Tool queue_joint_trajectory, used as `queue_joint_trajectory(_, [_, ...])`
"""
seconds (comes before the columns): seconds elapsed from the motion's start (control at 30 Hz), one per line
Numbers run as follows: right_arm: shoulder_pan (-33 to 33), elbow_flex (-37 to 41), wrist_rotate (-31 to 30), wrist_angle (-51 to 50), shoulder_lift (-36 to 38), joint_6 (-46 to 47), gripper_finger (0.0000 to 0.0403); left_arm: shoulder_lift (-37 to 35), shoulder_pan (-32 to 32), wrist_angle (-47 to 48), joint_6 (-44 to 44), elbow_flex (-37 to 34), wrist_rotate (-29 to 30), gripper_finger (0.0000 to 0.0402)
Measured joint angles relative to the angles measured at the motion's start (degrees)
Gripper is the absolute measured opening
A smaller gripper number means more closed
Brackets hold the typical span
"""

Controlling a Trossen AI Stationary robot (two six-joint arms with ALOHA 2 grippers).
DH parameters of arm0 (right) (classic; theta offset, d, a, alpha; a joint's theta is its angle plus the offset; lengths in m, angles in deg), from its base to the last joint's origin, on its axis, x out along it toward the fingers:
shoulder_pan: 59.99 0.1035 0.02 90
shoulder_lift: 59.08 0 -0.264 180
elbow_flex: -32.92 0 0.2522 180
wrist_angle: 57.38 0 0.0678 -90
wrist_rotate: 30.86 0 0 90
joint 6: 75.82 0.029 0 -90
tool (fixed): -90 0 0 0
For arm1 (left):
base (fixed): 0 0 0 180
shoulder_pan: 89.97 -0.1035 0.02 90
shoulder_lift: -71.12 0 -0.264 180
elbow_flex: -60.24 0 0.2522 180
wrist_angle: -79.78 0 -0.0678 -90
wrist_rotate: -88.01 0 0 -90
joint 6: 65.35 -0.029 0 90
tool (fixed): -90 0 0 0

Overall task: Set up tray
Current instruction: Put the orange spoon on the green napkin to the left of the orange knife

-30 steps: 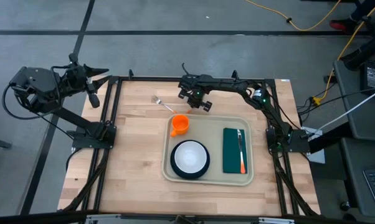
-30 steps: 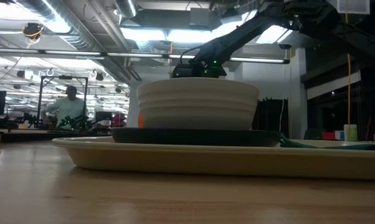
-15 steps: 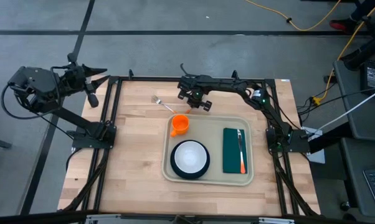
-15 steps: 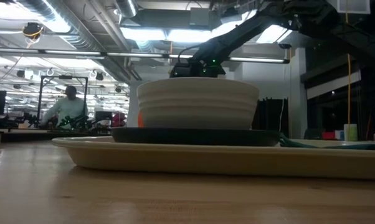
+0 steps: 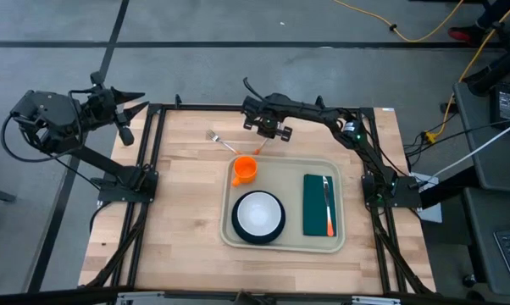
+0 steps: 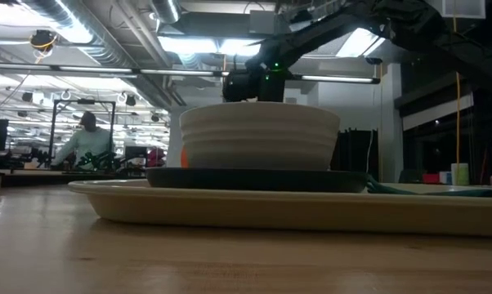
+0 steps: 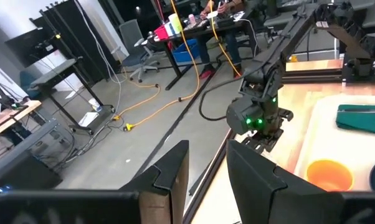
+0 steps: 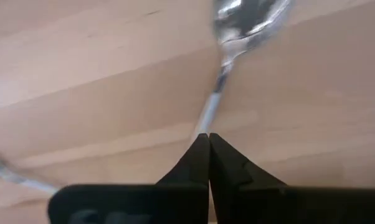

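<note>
my right gripper [image 5: 265, 135] is pinched shut on nothing, above a silver metal spoon [image 8: 237, 37] on the wooden table [image 5: 179, 195] just past the far rim of the large cream-beige plastic tray [image 5: 282, 246]. my left gripper [image 5: 135, 103] waits off the table's far left corner, fingers partly apart, holding nothing.

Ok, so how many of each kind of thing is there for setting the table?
Tray: 1
Plate: 1
Bowl: 1
Cup: 1
Napkin: 1
Cutlery: 3 (spoon, fork, orange-handled piece on the napkin)
Total: 8
</note>
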Motion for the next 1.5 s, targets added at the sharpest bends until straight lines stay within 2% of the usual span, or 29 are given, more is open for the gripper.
queue_joint_trajectory(0.13, [-0.3, 0.4, 0.0, -0.1, 0.0, -0.7, 0.0015, 0.0, 0.0, 0.0, 1.2, 0.0, -2.1, 0.0102])
queue_joint_trajectory(0.3, [-0.6, 0.6, -1.4, 0.5, 0.0, -0.8, 0.0051, 0.0, 0.0, 0.0, 2.1, 0.0, -3.1, 0.0102])
queue_joint_trajectory(0.57, [-1.7, 0.6, -3.4, 3.0, 0.0, -1.1, 0.0154, 0.0, 0.0, 0.3, 2.6, 0.0, -2.9, 0.0102])
queue_joint_trajectory(0.67, [-2.6, 0.6, -1.0, 2.3, -0.1, -1.0, 0.0191, 0.0, 0.0, 0.4, 2.6, 0.0, -2.8, 0.0102])
queue_joint_trajectory(0.8, [-3.2, 0.5, 0.9, 1.6, -0.7, -0.9, 0.0219, 0.0, 0.0, 0.4, 2.6, 0.0, -2.4, 0.0102])
queue_joint_trajectory(0.9, [-3.3, 0.5, 3.0, 1.7, -1.3, -0.7, 0.0224, 0.0, 0.0, 0.7, 2.6, 0.0, -1.7, 0.0102])
queue_joint_trajectory(0.97, [-3.3, 0.5, 6.6, 1.7, -1.9, -0.7, 0.0225, 0.0, 0.0, 1.4, 2.6, 0.0, -0.9, 0.0102])
queue_joint_trajectory(1.07, [-3.3, 0.6, 8.1, 1.6, -2.7, -0.7, 0.0226, 0.0, 0.0, 1.8, 2.6, 0.0, 0.2, 0.0102])
queue_joint_trajectory(1.2, [-3.3, 0.6, 6.4, 1.6, -3.2, -0.6, 0.0226, 0.0, 0.0, 2.2, 2.6, 0.0, 0.4, 0.0102])
queue_joint_trajectory(1.33, [-3.9, 0.6, 7.3, 1.8, -3.2, 0.8, 0.0224, 0.0, 0.0, 3.3, 3.0, 0.0, 0.1, 0.0102])
queue_joint_trajectory(1.5, [-4.5, 0.6, 7.8, 1.7, -3.2, 2.2, 0.0204, 0.0, 0.0, 3.5, 3.1, 0.0, 0.1, 0.0102])
